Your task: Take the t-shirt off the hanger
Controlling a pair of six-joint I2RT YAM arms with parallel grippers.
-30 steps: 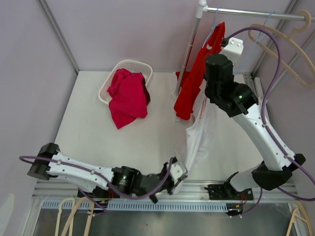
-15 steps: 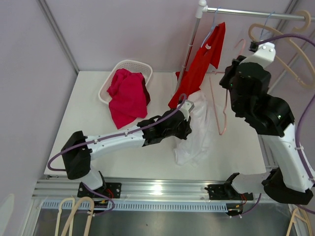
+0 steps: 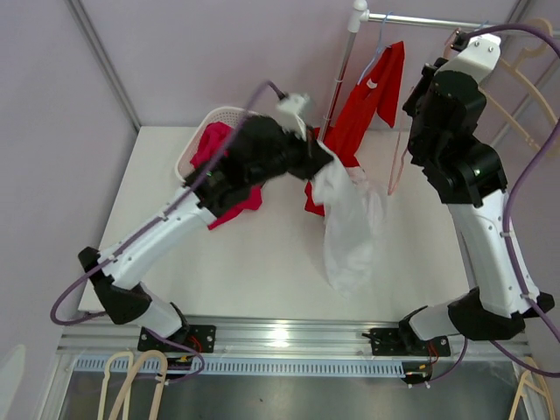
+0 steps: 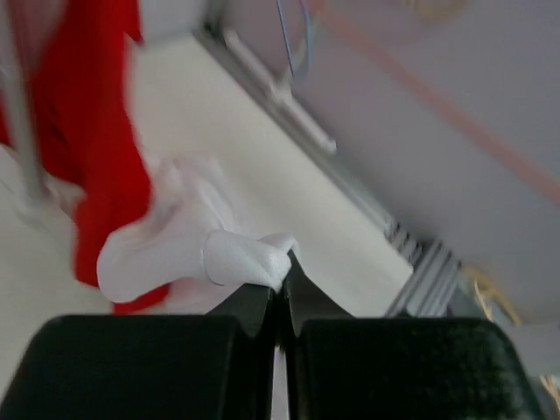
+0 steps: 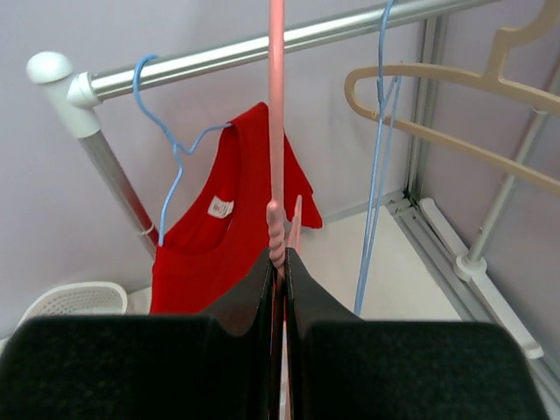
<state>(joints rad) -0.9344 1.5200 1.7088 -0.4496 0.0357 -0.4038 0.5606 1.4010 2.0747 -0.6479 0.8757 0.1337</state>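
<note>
My left tool [image 4: 282, 284] is shut tight, with a fold of the white t-shirt [image 3: 350, 227] pinched between its fingers. In the top view that arm reaches high over the middle of the counter [image 3: 157, 236], and the shirt hangs from the tool in a long, loose drape. I cannot tell whether its lower end touches the surface.

My right tool [image 5: 280, 262] is also closed, clamped on the thin stem of the pink hanger [image 5: 276, 131]. It is lifted close to the rail [image 5: 262, 44] at the back right. From above, the hanger dangles beside the shirt and apart from it, with no cloth on it.

The counter is plain white and matte. A ribbed metal strip [image 3: 280, 337] runs along its near edge, where my bases are bolted. The walls [image 3: 175, 52] are pale lilac panels joined by grey struts.

At the back left a white slotted basket [image 3: 229, 112] holds a crumpled crimson cloth [image 3: 241, 204] that spills over its near rim onto the counter. A steel post [image 3: 337, 79] rises from the back of the counter and carries the rail. On the rail a red top [image 3: 376, 87] hangs on a blue wire hanger [image 5: 175, 147], just behind the white shirt. Further right a tan hanger [image 5: 420, 70] hangs bare.
</note>
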